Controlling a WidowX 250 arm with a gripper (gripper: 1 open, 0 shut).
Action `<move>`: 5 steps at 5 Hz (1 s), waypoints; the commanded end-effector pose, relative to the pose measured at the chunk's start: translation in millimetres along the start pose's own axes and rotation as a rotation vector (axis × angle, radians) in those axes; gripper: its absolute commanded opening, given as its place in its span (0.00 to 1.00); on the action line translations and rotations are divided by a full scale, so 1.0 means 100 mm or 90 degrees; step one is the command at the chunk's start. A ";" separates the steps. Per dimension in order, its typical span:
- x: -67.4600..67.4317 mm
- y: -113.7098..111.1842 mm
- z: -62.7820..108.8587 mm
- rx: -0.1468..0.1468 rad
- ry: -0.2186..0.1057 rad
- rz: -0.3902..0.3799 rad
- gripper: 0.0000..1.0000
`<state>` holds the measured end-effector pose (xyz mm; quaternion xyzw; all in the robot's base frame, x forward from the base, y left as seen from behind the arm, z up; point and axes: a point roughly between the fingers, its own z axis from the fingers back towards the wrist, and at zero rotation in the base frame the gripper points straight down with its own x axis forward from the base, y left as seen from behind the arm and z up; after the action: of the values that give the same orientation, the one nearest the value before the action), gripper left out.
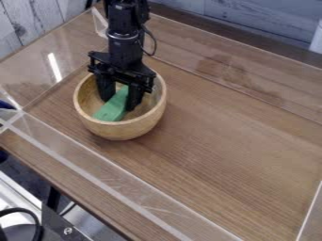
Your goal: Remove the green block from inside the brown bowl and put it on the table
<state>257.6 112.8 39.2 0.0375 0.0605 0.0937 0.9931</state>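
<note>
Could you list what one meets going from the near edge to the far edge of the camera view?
Clear acrylic front wall → bare brown wood-grain tabletop → round light tan wooden bowl → black robot arm rising behind the bowl.

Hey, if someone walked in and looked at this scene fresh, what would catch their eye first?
Probably the bright green block, leaning inside the brown bowl at the left of the table. Right above it, the black gripper reaches straight down into the bowl, its fingers either side of the block. Clear acrylic walls edge the tabletop.
</note>
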 end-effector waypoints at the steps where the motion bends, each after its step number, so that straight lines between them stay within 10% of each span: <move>1: 0.03 0.02 0.19 0.017 -0.027 0.013 0.00; 5: 0.04 0.03 0.38 -0.064 -0.024 -0.034 0.00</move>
<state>256.2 106.3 53.2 -0.0261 0.0793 0.0661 0.9943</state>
